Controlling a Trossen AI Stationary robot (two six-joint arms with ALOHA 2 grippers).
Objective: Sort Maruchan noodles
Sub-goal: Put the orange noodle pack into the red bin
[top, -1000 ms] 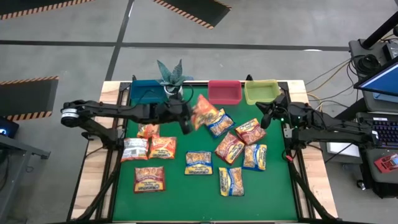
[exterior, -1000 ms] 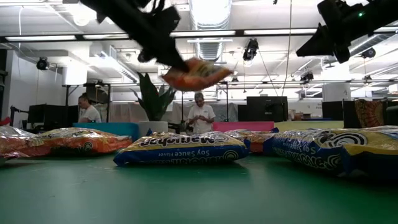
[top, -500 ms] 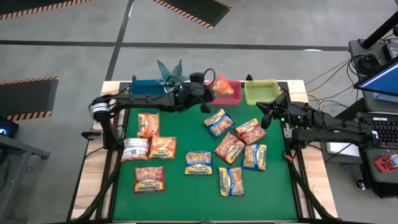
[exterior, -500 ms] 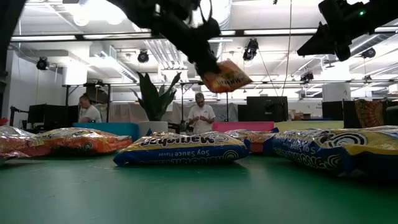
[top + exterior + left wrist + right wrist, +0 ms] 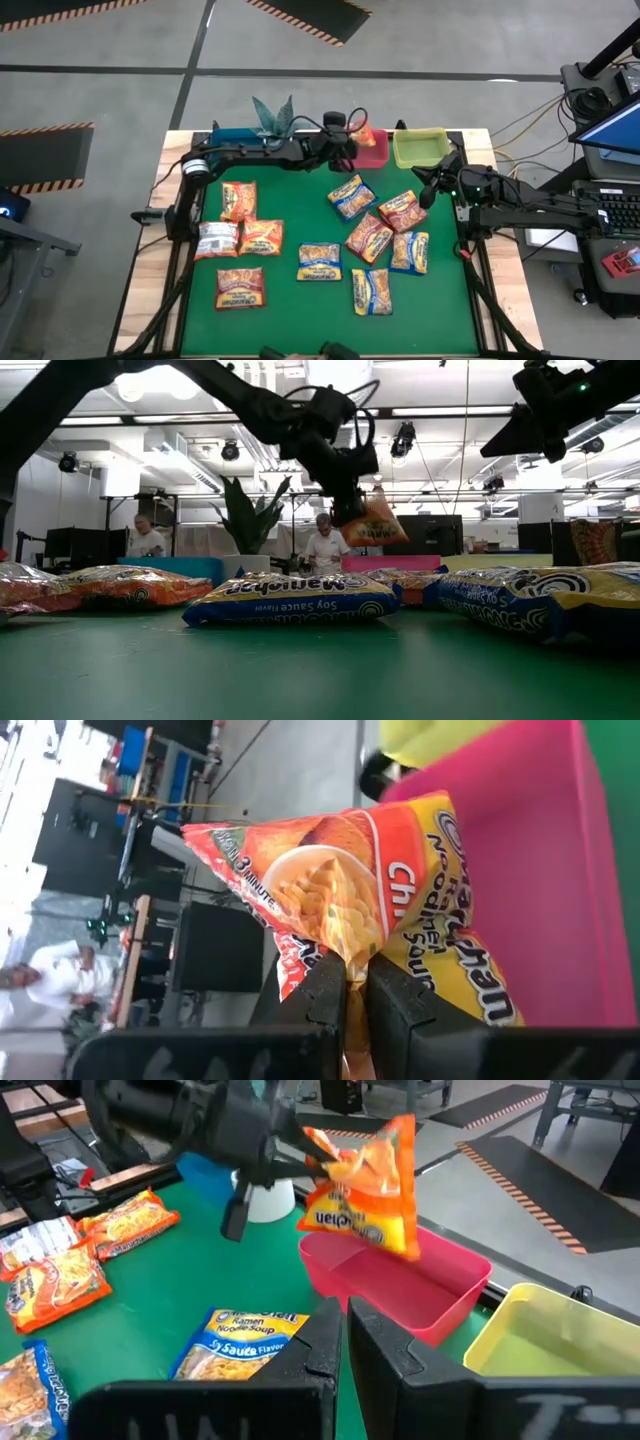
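An orange Maruchan noodle packet [image 5: 372,1185] hangs over the red bin [image 5: 368,152] at the table's far edge, with my left gripper [image 5: 349,140] shut on it. Several more packets lie flat on the green mat: orange ones [image 5: 239,200] on the left, blue-and-yellow ones [image 5: 320,261] in the middle, and red ones [image 5: 370,237] toward the right. My right gripper [image 5: 427,186] hovers shut near the mat's right edge, in front of the yellow-green bin [image 5: 420,147], and holds nothing. My left gripper pinches the packet between its two fingers at a bunched edge of the wrapper [image 5: 356,958]. The fingers [image 5: 272,1152] reach in from the table's left, slanting slightly down. The packet hangs tilted below them, lifted clear above the red bin's opening [image 5: 400,1285].
A blue bin [image 5: 232,146] stands at the far left, and beside it a potted plant [image 5: 275,118] close to my left arm. Beyond the far edge, in the low view, two people [image 5: 324,548] stand in the room. The mat's near strip [image 5: 320,325] holds no packets.
My left gripper has carried the orange packet from above the mat's far middle toward the table's right and far edge, and now holds it over the red bin. Its wrist has rolled, and the packet, roughly level before, now hangs down below the fingers. The gripper has sunk a little.
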